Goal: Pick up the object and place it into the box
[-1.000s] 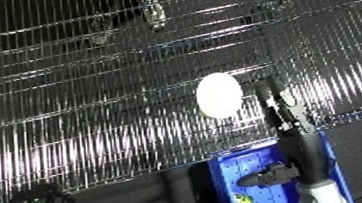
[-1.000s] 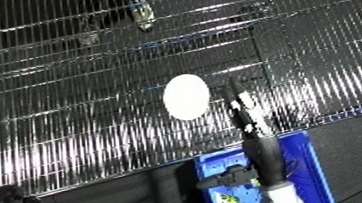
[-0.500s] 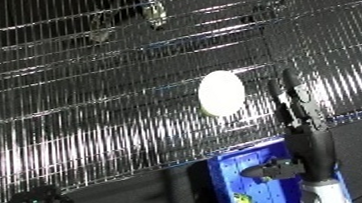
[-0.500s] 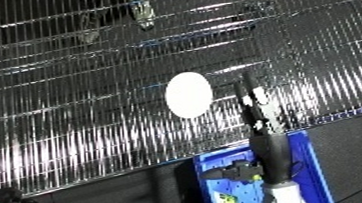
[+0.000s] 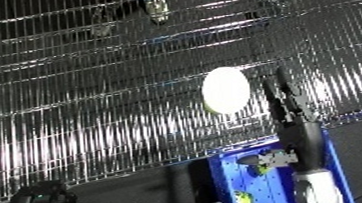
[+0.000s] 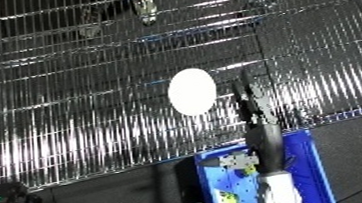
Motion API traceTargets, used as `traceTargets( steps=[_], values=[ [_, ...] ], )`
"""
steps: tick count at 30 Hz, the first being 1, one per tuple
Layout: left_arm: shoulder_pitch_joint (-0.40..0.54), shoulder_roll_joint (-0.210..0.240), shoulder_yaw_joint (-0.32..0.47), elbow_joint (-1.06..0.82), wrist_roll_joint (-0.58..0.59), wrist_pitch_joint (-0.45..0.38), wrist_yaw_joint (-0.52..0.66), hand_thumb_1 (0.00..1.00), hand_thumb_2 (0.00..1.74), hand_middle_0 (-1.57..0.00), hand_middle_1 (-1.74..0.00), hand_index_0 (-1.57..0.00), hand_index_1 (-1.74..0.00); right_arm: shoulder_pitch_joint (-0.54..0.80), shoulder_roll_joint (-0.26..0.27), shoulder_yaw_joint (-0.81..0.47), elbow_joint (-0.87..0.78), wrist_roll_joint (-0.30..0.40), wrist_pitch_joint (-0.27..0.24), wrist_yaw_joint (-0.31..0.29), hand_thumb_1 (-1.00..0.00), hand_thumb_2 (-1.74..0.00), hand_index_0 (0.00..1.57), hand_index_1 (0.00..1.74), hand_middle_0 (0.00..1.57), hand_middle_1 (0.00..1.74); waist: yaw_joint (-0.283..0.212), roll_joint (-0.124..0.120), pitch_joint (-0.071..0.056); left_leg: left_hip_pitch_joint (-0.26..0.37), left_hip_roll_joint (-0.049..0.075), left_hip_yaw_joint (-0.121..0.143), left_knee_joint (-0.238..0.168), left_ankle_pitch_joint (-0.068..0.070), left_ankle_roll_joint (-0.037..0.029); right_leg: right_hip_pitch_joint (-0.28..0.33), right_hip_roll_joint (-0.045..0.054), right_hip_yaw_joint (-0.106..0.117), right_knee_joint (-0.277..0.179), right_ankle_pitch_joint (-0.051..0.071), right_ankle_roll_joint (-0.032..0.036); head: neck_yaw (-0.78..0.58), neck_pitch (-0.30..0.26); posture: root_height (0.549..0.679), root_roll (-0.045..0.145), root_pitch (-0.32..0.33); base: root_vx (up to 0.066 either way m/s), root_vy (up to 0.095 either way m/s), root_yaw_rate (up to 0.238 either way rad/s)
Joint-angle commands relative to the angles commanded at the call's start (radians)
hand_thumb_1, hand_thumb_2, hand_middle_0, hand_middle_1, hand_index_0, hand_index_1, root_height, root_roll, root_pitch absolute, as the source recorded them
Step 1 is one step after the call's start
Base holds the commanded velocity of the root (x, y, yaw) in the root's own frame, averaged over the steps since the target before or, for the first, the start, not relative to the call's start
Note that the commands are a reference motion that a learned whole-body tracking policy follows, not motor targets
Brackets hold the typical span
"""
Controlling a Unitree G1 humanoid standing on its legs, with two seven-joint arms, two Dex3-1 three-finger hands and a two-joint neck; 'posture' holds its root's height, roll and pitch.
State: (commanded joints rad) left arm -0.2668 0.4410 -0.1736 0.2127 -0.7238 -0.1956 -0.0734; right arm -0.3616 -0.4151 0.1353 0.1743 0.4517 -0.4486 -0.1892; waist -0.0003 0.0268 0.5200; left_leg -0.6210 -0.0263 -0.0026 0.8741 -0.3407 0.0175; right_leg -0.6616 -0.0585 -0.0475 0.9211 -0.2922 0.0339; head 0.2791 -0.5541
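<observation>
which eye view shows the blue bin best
The right eye view: the blue bin shows more of its floor and right wall beside the right hand. In the left eye view the same bin sits nearer the right edge, with the forearm covering more of it.

I see the object [image 5: 225, 89] as a plain white oval, taller than it is wide, with no markings I can make out. It sits on the shiny wire-grid surface [image 5: 90, 129], a little right of centre and well away from the far edge. The blue bin [image 6: 301, 168] lies nearer to me and to the right, just past the grid's near edge, with small yellow-green items [image 5: 243, 199] inside it.
</observation>
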Motion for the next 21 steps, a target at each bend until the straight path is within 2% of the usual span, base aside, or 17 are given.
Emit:
traceTargets(
  steps=[6,12,21],
  values=[
    [-0.017,0.001,-0.009,0.006,-0.002,0.008,0.000,1.00,1.74,-1.57,-1.74,-1.57,-1.74,-0.045,0.012,0.005,0.044,0.031,-0.005,-0.003,0.00,0.00,0.00,0.00,0.00,0.00,0.004,0.009,0.000,-0.016,-0.003,0.002,0.013,-0.006,-0.0007,-0.019,-0.0011,0.002,0.012,-0.001,-0.0009,0.030,0.015,0.615,0.053,0.097,0.017,-0.001,0.024],
    [-0.039,0.004,-0.021,0.013,-0.003,0.025,0.001,1.00,1.74,-1.57,-1.74,-1.57,-1.74,-0.097,0.027,0.015,0.084,0.072,-0.012,-0.008,0.00,0.00,0.00,0.00,0.00,0.00,0.009,0.017,0.000,-0.035,-0.004,0.005,0.029,-0.014,0.0023,-0.040,-0.0030,0.003,0.029,-0.003,-0.0027,0.074,0.034,0.612,0.053,0.104,0.027,-0.001,0.018],
    [-0.063,0.019,-0.036,0.015,-0.015,0.044,0.009,1.00,1.74,-1.57,-1.74,-1.57,-1.74,-0.189,0.026,0.033,0.121,0.090,-0.001,-0.013,0.00,0.00,0.00,0.00,0.00,0.00,0.020,0.027,0.000,-0.068,-0.010,0.006,0.059,-0.027,0.0069,-0.076,-0.0016,0.002,0.056,-0.009,-0.0083,0.122,0.061,0.607,0.052,0.117,0.036,-0.002,0.031]
  ],
)
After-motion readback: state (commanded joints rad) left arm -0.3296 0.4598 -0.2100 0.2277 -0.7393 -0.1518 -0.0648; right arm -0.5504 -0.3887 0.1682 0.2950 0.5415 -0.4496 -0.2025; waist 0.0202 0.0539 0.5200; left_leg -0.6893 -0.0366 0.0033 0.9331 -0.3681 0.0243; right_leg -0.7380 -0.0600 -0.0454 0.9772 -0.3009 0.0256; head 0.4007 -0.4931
